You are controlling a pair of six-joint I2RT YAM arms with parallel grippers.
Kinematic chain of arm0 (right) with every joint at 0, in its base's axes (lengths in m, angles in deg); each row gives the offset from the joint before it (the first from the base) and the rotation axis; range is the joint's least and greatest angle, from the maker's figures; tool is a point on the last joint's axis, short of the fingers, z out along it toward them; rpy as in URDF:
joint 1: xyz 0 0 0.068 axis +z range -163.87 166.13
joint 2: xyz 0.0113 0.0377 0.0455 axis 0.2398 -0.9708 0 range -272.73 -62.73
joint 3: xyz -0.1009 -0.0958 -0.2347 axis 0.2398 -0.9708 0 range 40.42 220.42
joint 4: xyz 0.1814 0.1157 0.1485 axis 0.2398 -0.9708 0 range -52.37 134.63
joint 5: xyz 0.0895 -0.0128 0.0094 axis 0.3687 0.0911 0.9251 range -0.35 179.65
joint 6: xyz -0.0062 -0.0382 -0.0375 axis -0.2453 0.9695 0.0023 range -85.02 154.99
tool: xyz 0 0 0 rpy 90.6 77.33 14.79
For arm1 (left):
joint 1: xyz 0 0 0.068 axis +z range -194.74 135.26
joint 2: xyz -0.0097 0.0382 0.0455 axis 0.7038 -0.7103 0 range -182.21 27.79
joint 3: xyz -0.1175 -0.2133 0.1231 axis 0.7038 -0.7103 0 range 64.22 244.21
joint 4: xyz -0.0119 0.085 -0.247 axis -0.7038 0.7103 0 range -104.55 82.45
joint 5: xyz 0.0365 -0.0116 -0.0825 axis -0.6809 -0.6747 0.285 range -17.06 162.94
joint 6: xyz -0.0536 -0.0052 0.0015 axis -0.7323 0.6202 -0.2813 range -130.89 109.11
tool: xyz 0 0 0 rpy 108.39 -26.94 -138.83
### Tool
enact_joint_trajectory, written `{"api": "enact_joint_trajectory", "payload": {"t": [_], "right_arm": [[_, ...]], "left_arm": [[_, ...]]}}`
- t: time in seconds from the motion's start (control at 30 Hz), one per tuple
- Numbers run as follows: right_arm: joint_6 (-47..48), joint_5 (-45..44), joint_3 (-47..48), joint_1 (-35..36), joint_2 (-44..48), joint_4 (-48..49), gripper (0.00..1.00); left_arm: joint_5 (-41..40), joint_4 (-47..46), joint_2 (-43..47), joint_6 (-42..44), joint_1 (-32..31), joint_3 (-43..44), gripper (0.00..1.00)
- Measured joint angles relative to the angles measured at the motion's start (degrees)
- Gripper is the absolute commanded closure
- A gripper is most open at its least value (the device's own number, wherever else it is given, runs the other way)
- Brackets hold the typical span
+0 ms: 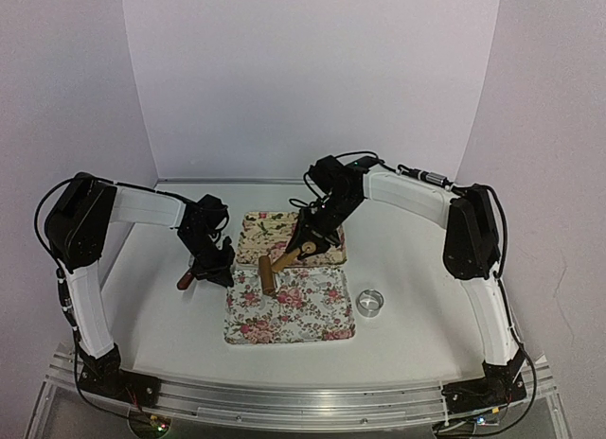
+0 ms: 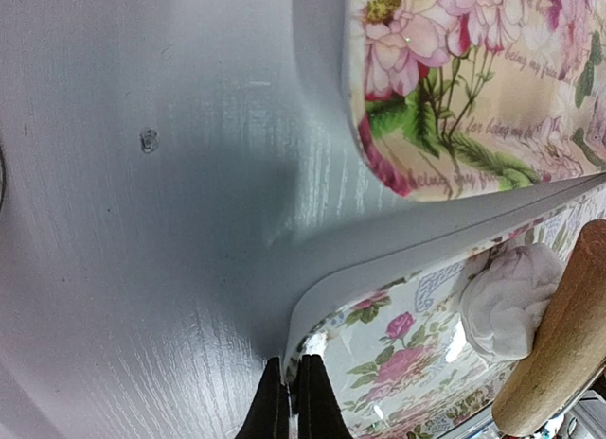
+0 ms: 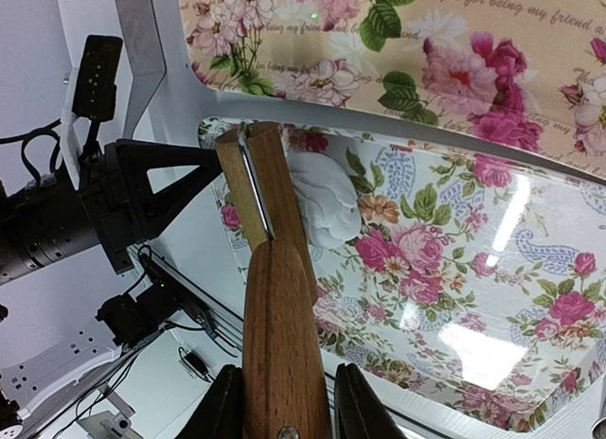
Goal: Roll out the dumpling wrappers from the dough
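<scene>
The white surface (image 1: 407,259) carries two flowered trays side by side, the far tray (image 1: 260,242) and the near tray (image 1: 303,323). A small metal ring (image 1: 369,303) lies just right of the near tray.

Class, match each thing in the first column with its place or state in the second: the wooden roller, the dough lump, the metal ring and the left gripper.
Column one:
1. wooden roller
2. dough lump
3. metal ring
4. left gripper

Column two:
A. shut, at a corner of the near tray
B. on the bare table, right of the near tray
C. held in the right gripper
D. on the near tray, beside the roller's head

Pairs: 1-C; 2-D; 3-B; 4-A
</scene>
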Motion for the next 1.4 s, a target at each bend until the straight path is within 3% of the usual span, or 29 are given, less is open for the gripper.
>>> {"api": "enact_joint_trajectory", "payload": {"t": [1.4], "right_arm": [[4.54, -0.76, 2.56, -0.28, -3.26, -2.44, 1.00]], "left_arm": [[1.01, -0.22, -0.70, -0.77, 0.35, 0.34, 1.00]]}}
